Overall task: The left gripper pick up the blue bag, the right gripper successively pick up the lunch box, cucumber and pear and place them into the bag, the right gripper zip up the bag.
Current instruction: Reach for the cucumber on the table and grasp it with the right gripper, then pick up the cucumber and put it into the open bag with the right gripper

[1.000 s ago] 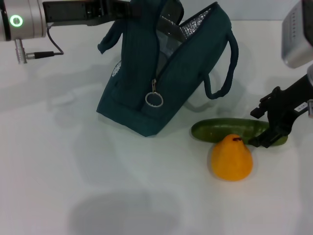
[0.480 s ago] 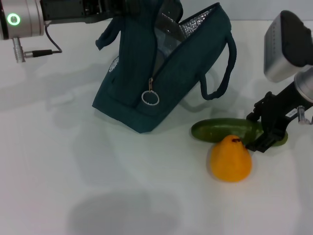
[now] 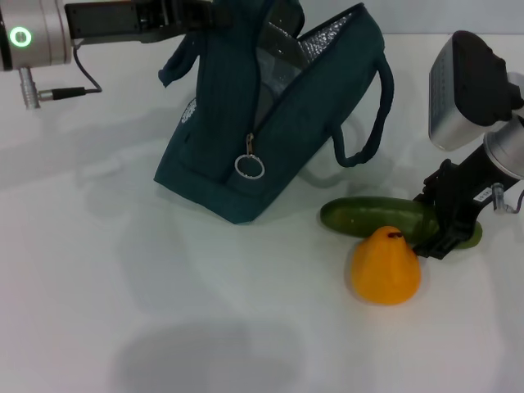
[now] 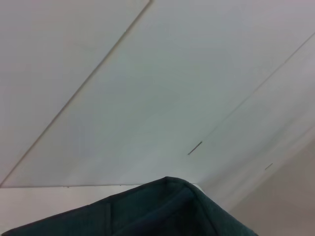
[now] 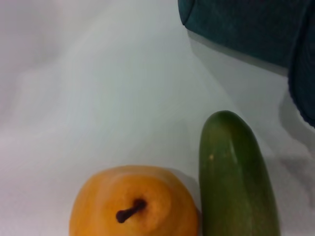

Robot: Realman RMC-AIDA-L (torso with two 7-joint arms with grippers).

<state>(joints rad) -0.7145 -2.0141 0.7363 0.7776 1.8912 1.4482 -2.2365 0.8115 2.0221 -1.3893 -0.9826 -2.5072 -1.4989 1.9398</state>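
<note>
Progress, judged from the head view: blue bag [image 3: 274, 115] is tilted up in the upper middle of the frame, mouth open and silver lining showing, its top edge at the left gripper [image 3: 187, 11] at upper left. Whether those fingers are clamped on the fabric I cannot tell; the left wrist view shows only a corner of bag cloth against a pale background.

Lunch box: none on the desk [image 3: 123, 286]. Likely already inside the bag, though the interior is not visible enough to confirm.

Cucumber [image 3: 385, 219] lies at right centre of the frame, with the pear [image 3: 386, 265] just below it, the two touching or nearly so. Right gripper [image 3: 453, 225] is down at the cucumber's right end, dark fingers spread to either side of it; no firm hold is visible yet.

Remaining, by my reading: cucumber in, pear in, then the zip. Zip pull ring [image 3: 250, 166] hangs low on the bag's front, so the zip is undone.

Count: one bag, one cucumber, one pear, zero lunch boxes in sight.
</note>
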